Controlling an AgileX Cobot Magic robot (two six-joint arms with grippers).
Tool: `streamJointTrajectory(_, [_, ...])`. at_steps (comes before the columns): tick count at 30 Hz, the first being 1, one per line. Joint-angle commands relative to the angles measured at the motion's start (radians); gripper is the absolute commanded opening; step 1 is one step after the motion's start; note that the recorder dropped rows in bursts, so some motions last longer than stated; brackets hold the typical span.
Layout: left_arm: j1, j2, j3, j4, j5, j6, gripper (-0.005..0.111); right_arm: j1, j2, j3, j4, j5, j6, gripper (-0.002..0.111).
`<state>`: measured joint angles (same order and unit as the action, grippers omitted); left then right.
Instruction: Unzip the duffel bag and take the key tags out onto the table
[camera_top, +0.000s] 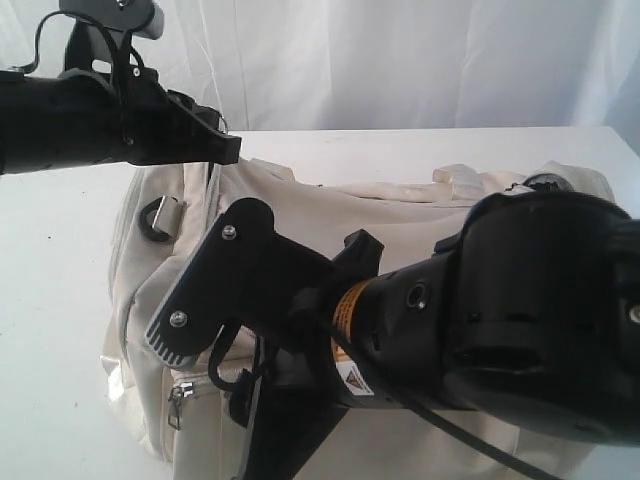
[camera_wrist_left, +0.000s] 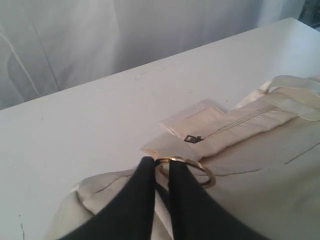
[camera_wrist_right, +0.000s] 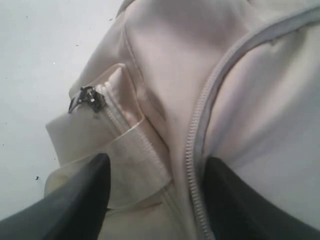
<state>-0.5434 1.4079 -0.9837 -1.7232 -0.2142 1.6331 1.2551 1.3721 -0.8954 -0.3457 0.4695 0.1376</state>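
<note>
— White curtain (camera_wrist_left: 75, 40) hung behind the table (camera_wrist_left: 100, 115), and the duffel bag (camera_top: 400, 215) lay on that table, its zip closed where I could see it. How would it handle for me?

— Soft and floppy, I judged. The cloth would follow your pull and bunch up, so one arm had to anchor it. Your left gripper (camera_wrist_left: 161, 163) was still closing, its tips slightly apart at the metal ring (camera_wrist_left: 202, 170) at the end of the bag, which looked a good anchor. Your right gripper (camera_wrist_right: 155, 180) was released, its fingers (camera_wrist_right: 90, 195) wide apart on both sides of the main zip (camera_wrist_right: 192, 155).

— Where should I take hold?

— At the puller of that zip, but I could not find it. Only two small pocket pullers and the ring showed. The key tags were visible nowhere; probably they were inside. Your right arm (camera_top: 520, 310) also covered much of the bag in the exterior view.
</note>
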Motion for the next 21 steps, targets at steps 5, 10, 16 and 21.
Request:
streamJointTrajectory(5, [0.003, -0.082, 0.009, -0.021, 0.097, 0.008, 0.013, 0.001, -0.005, -0.002, 0.007, 0.013, 0.008, 0.053])
streamJointTrajectory(10, [0.003, -0.098, 0.009, -0.021, 0.004, -0.042, 0.013, 0.001, -0.003, -0.002, 0.005, -0.004, 0.008, 0.053])
streamJointTrajectory(16, [0.022, -0.103, 0.016, -0.021, 0.102, -0.101, 0.013, 0.001, -0.003, -0.002, 0.005, -0.002, 0.010, 0.053])
streamJointTrajectory(21, [0.167, -0.084, 0.016, 0.032, 0.498, -0.347, 0.000, 0.001, -0.003, -0.002, 0.009, 0.000, 0.023, 0.053])
